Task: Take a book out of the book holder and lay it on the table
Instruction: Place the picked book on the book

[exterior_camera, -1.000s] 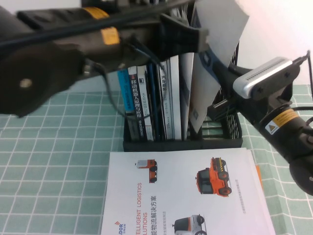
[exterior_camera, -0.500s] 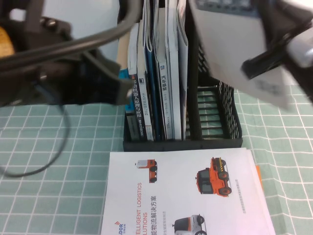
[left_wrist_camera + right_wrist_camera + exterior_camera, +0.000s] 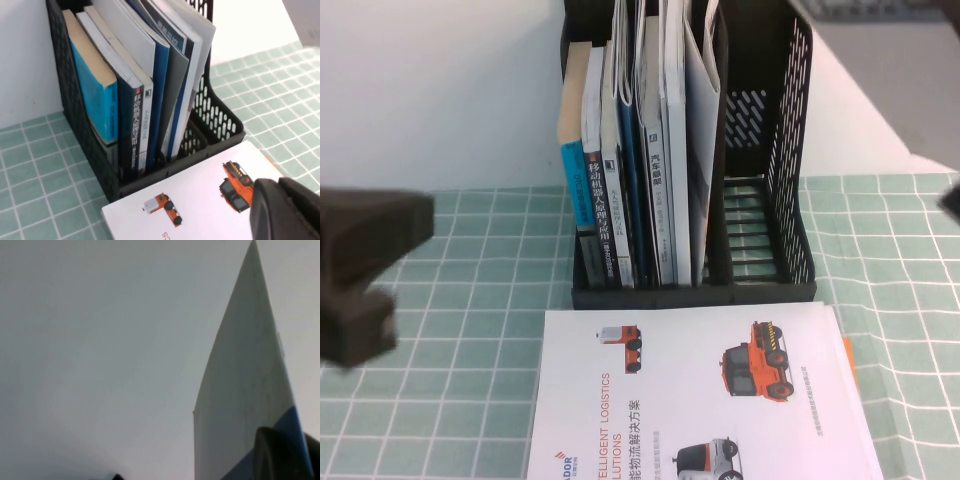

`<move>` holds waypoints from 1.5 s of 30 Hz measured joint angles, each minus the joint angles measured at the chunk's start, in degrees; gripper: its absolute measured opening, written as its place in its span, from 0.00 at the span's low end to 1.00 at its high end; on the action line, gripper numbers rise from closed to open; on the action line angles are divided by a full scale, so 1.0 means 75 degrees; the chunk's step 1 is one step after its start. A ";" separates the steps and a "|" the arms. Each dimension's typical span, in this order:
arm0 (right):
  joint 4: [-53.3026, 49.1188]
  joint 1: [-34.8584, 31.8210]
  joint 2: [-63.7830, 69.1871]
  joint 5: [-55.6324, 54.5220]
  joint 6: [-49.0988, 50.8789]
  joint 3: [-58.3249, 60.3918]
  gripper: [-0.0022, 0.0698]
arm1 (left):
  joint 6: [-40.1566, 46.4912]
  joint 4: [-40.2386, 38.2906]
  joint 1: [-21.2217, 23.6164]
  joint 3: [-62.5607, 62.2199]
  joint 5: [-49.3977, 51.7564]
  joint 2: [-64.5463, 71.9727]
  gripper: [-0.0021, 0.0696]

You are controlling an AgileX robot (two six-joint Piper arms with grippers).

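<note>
The book, pale with a blue corner, fills the right wrist view, held up against a blank wall. My right gripper is shut on its blue corner. The high view shows part of the book at the top right; a dark sliver of the right arm shows at the right edge. The black book holder stands at the back of the table, its right compartment empty and its left ones full of upright books. My left gripper hovers shut and empty over the white brochure.
The white brochure picturing orange vehicles lies flat just in front of the holder. A blurred dark part of the left arm hangs at the left edge. A white wall rises behind the holder.
The right arm has lifted the book up and to the right, partly out of the high view. The left arm has swung away from the holder to the left edge.
</note>
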 joint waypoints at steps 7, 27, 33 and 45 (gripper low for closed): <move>-0.4310 0.0000 -0.0607 0.0077 0.3577 0.0002 0.04 | -0.0505 0.0013 0.0000 0.2001 -0.0896 -0.1447 0.03; -0.7971 0.0000 0.1825 -0.0902 0.5421 0.0002 0.04 | -0.1099 0.0178 0.0000 0.3769 -0.2450 -0.2423 0.03; -0.7370 0.0000 0.2842 -0.0884 0.4483 0.0002 0.04 | -0.1099 0.0206 0.0000 0.3769 -0.2450 -0.2423 0.03; -0.7139 0.0883 0.4228 -0.0127 0.4742 0.0002 0.04 | -0.1104 0.0224 0.0000 0.3769 -0.2450 -0.2423 0.02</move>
